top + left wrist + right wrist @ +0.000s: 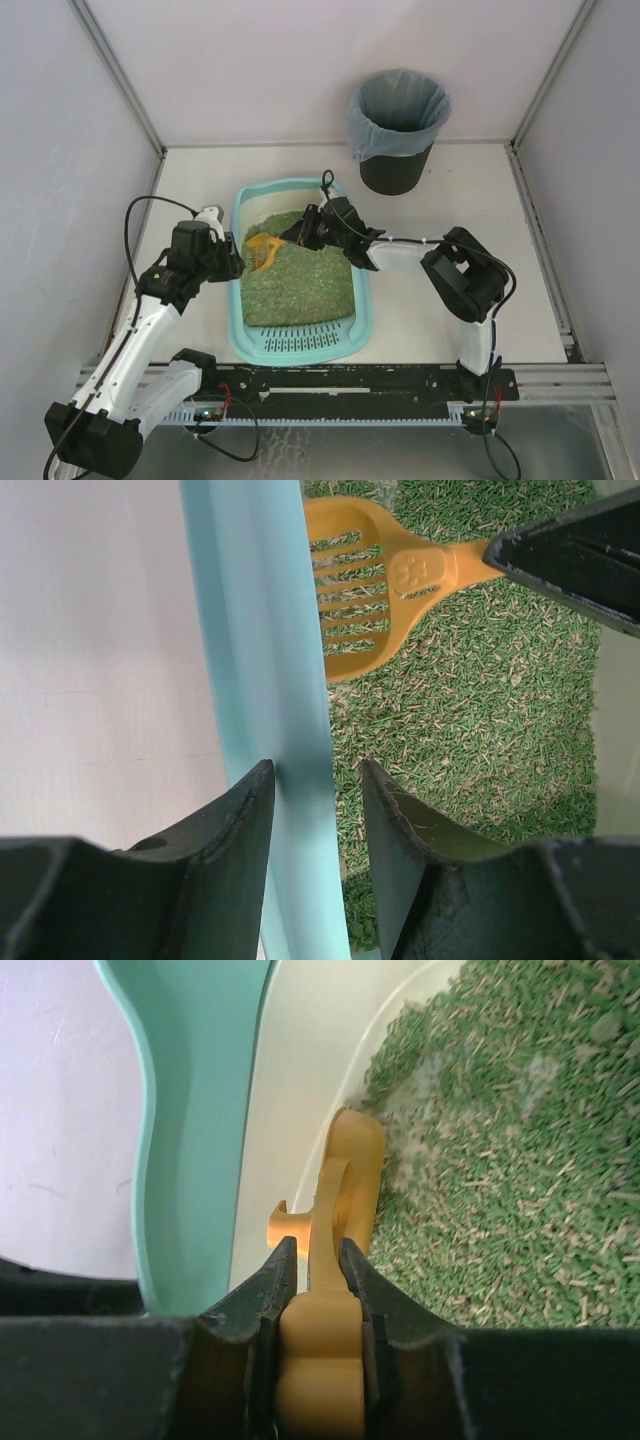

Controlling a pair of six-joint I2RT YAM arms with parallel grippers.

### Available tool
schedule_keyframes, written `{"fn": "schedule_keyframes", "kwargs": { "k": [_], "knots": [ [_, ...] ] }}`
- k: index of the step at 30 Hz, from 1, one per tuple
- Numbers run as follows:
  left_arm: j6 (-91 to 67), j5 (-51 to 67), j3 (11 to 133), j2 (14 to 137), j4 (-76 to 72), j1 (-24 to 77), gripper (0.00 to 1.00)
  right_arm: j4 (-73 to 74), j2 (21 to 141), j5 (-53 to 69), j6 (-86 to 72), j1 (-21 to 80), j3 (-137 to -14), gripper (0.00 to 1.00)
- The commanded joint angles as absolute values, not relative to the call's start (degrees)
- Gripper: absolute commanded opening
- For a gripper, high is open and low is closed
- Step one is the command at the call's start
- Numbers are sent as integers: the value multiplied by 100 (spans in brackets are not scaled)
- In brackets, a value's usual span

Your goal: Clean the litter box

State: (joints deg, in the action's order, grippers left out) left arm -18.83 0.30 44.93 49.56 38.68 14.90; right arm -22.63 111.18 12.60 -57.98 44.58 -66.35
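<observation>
The light-teal litter box [238, 300] lies mid-table, filled with green litter [300, 285], its slotted grate [300, 345] at the near end. My left gripper [232, 262] straddles the box's left rim [260, 630], one finger outside and one over the litter, closed on it [315, 767]. My right gripper [297, 235] reaches in from the far right and is shut on the handle of the orange slotted scoop [263, 250]. The scoop's head [365, 590] rests on the litter near the left wall. In the right wrist view the handle [350, 1160] sits clamped between the jaws [315, 1245].
A black round bin with a grey-blue bag [398, 125] stands at the back, right of the box. Grey walls enclose the table on three sides. The right arm's elbow [465, 275] rises just right of the box.
</observation>
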Motion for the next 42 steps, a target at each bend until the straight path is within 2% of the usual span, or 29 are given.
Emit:
{"fn": "schedule_keyframes", "kwargs": {
  "k": [1,15,29,39,42],
  "knots": [
    [-1770,110,4446,4929,3784,1525,45,-2755,10538,1699,-6017,4605,-6483,0],
    [-1775,112,4444,4916,3779,1517,44,-2712,10002,1018,-6226,4562,-5902,0],
    [-1777,110,4447,4913,3779,1527,44,-2762,9515,839,-6340,4439,-5454,0],
    [-1809,-80,4416,4405,3729,1522,46,-2767,8685,766,-6344,4286,-4879,0],
    [-1819,-117,4416,4283,3710,1518,48,-3193,8289,1129,-6417,4104,-4464,0]
  ]
}}
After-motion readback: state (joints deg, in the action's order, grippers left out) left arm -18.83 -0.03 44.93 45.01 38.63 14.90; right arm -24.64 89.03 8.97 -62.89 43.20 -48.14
